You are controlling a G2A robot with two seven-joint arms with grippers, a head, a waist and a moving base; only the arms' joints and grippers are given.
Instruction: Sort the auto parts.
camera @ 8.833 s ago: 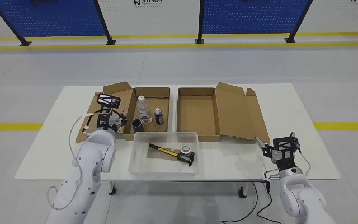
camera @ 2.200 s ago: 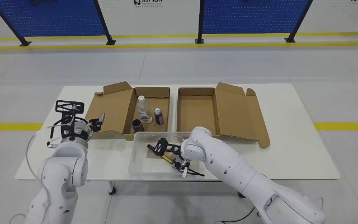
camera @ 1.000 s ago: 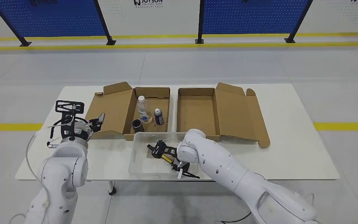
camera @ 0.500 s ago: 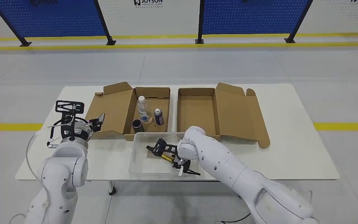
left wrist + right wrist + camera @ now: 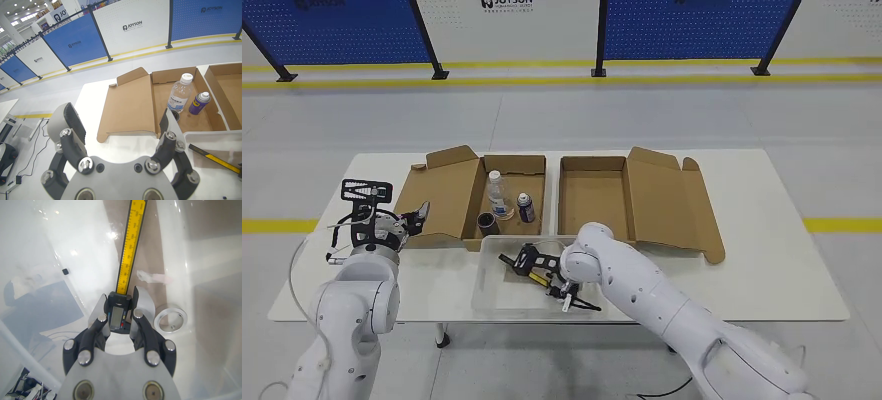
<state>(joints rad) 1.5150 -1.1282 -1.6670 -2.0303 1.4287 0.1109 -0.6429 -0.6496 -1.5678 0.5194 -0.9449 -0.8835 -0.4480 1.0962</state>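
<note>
While your right gripper (image 5: 118, 298) is clamped across the readout head of the caliper (image 5: 130, 247) within the clear bin (image 5: 487, 295), sorting looks only partly done: the caliper and a metal ring (image 5: 170, 320) just beside it both remain to be placed. Your left gripper (image 5: 119, 113) hangs at the table's left side, jaws apart, holding nothing. Farther back, the left carton (image 5: 512, 160) holds a water bottle (image 5: 180, 94), a spray can (image 5: 198, 104) and a dark cylinder (image 5: 487, 222); the right carton (image 5: 592, 205) sits beside it.
</note>
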